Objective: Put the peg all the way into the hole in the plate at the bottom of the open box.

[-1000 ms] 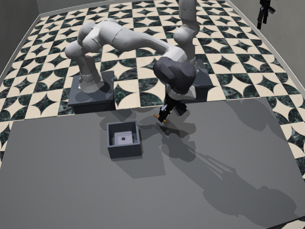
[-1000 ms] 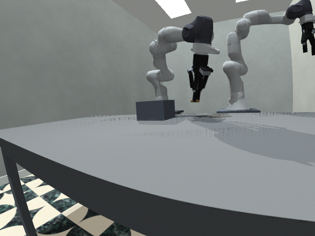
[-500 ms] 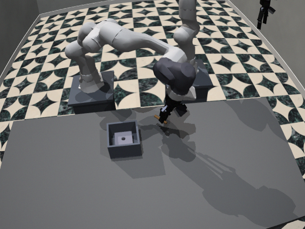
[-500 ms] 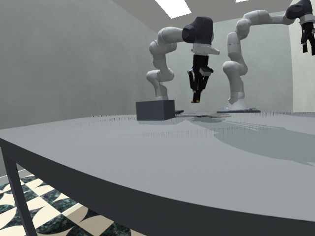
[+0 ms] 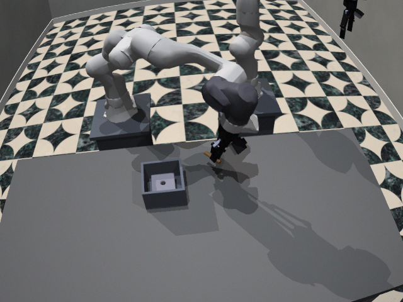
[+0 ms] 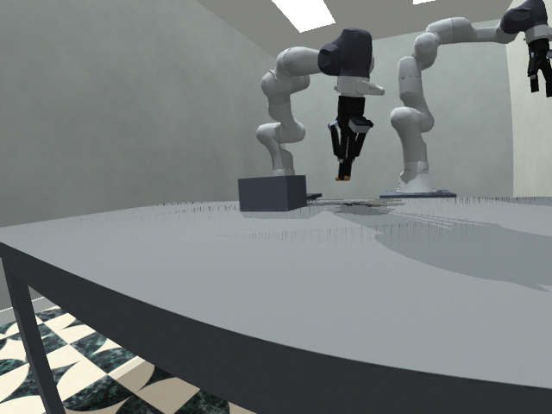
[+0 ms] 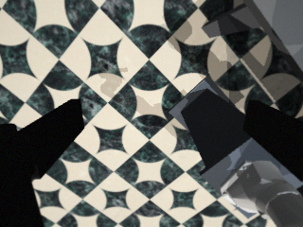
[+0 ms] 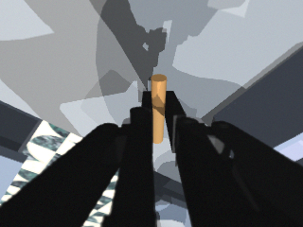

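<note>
Nearest in the exterior view is the grey tabletop [image 5: 97,253] [image 6: 267,276], its dark front edge facing the camera. Beyond it stands the open-topped, dark blue-grey box [image 5: 165,199] [image 6: 263,194], upright on the table. Top view, box interior: pale plate [image 5: 169,186] at the bottom, with a small round hole [image 5: 162,182] in it. Beside the box and above the tabletop, the right gripper [image 5: 214,158] [image 6: 344,173] [image 8: 157,104] points down, jaws narrow, pinching the orange cylindrical peg [image 5: 207,153] [image 6: 345,178] [image 8: 158,109]. Peg is roughly level across the fingertips, both ends protruding; it is outside the box, apart from plate and hole. Farther back, the left gripper [image 5: 346,33] [image 6: 542,92] [image 7: 164,114] hangs well apart from the box, fingers spread wide, nothing between them. Behind the table: patterned floor [image 5: 169,126] [image 7: 142,99] in cream and dark green.
</note>
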